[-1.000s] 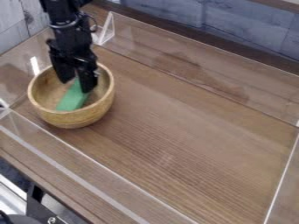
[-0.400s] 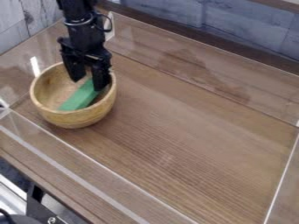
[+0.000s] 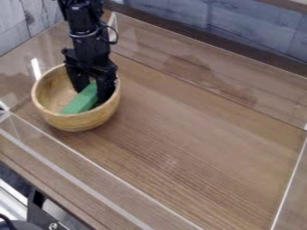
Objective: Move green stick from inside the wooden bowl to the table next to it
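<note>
The wooden bowl (image 3: 46,113) stands at the left of the table (image 3: 198,121). Inside it the green stick (image 3: 79,102) lies slanted, its upper end resting toward the bowl's right rim. My black gripper (image 3: 92,88) reaches down into the right half of the bowl. Its fingers (image 3: 74,84) stand apart on either side of the stick's upper end, so it is open. I cannot tell whether the fingertips touch the stick.
Clear acrylic walls run along the table's edges, with one wall (image 3: 132,184) at the front and another (image 3: 292,175) at the right. A white bracket (image 3: 108,32) holds the back wall just behind the arm. Bare wood-grain surface stretches to the right of the bowl.
The gripper has shifted to the right within the bowl, from over its middle to near the right rim. Its jaws stayed apart. The green stick remains in the bowl.
</note>
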### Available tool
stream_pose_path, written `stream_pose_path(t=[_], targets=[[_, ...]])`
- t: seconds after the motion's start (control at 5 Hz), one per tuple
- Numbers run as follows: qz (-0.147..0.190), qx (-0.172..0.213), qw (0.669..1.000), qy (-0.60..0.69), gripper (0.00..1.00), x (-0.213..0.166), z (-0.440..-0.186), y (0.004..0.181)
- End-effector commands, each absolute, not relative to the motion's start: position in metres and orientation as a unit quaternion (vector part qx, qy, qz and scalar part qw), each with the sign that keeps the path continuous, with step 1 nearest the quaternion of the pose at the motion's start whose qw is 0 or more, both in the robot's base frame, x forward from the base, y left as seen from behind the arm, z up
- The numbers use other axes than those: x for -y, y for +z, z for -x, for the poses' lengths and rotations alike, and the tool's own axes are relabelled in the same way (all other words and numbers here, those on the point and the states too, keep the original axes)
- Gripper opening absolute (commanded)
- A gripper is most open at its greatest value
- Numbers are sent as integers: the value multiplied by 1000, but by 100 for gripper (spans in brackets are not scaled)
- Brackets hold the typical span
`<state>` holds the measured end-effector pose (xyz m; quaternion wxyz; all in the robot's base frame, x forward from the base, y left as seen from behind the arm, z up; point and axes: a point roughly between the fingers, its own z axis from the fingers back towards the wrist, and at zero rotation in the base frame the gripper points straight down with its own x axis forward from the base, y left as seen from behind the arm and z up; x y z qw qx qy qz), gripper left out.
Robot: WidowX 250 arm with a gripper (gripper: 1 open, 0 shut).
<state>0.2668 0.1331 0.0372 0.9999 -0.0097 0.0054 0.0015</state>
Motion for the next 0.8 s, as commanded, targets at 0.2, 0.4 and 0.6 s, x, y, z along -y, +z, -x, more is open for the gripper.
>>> stream_pose_path(t=[0.2, 0.4, 0.6], targets=[[5, 16, 999, -40, 0, -128, -282, 76], [9, 17, 998, -58, 0, -124, -286, 89], [12, 17, 999, -50, 0, -115, -288, 88]])
